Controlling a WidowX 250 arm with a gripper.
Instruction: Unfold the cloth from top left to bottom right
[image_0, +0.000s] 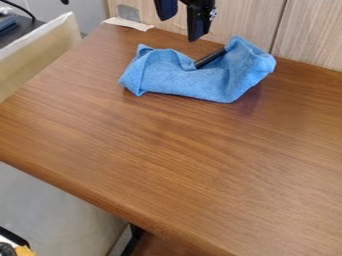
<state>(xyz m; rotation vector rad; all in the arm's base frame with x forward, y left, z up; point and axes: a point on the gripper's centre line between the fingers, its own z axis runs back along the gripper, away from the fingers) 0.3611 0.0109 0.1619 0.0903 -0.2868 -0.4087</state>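
You have the gripper (179, 29) at the top of the view, hanging over the far side of the table (167, 145), its two black fingers apart with a gap between them. Just below it, near the table's far edge, your blue cloth (190, 80) lies bunched and partly folded, wider from left to right than it is deep. Its right end rises in a loose hump, and a small corner pokes up at its left end. A dark rod (210, 58) slants across the cloth's upper side, one end against the raised right part.

Behind the table you see a wood-grain wall (247, 22). A pale strip (128, 23) lies at the far left corner, beside a small grey plate (129, 13). A beige panel (40, 55) stands along the left.
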